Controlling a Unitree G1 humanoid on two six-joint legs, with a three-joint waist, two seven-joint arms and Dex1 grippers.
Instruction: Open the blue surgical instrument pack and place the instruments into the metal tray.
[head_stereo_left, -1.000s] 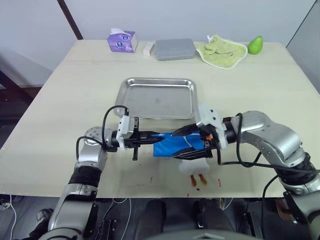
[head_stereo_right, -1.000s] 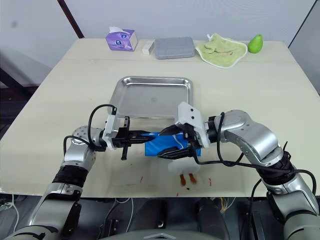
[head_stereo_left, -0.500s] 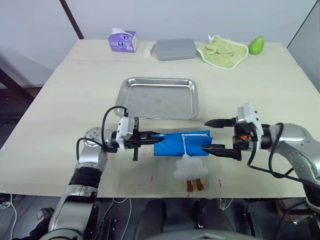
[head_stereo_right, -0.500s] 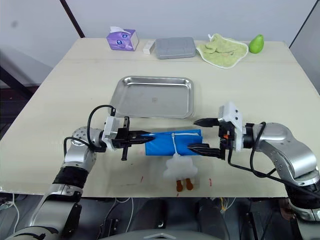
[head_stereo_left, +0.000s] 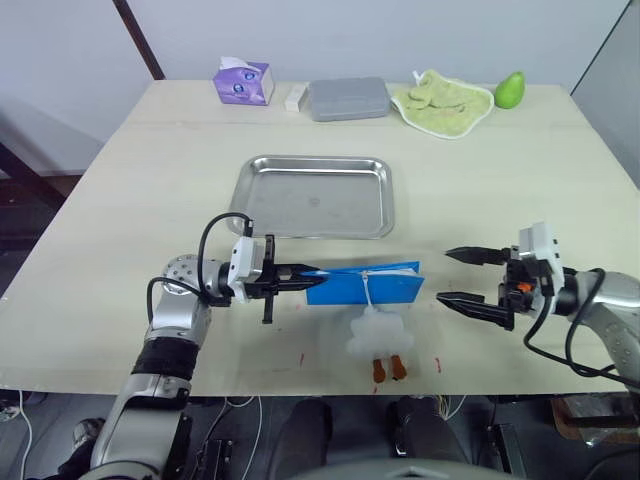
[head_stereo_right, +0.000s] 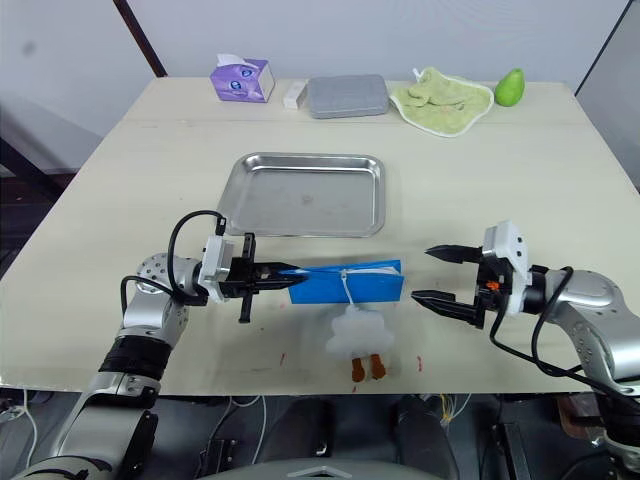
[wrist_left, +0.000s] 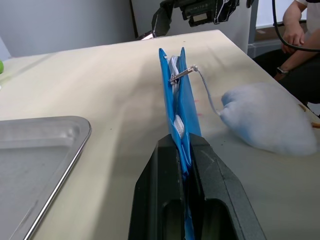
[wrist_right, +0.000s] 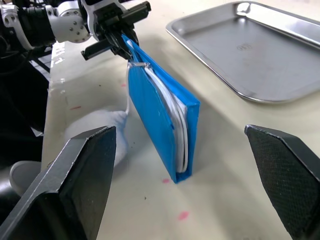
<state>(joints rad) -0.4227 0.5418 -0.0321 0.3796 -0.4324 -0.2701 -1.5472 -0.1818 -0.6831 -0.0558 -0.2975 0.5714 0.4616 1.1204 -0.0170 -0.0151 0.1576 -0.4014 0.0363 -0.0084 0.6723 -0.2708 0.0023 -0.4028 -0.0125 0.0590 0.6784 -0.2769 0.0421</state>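
- My left gripper (head_stereo_left: 300, 272) pinches the left end of the blue pack (head_stereo_left: 362, 285), which stands on edge before the tray (head_stereo_left: 315, 196).
- Its long axis runs left-right.
- My right gripper (head_stereo_left: 468, 278) is spread wide, empty, just off its right end.

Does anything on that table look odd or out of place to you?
Yes: the blue surgical instrument pack stands on its edge, pinched at one end by the left gripper instead of lying flat. A white fluffy charm dangles from its zipper. The metal tray holds nothing yet.
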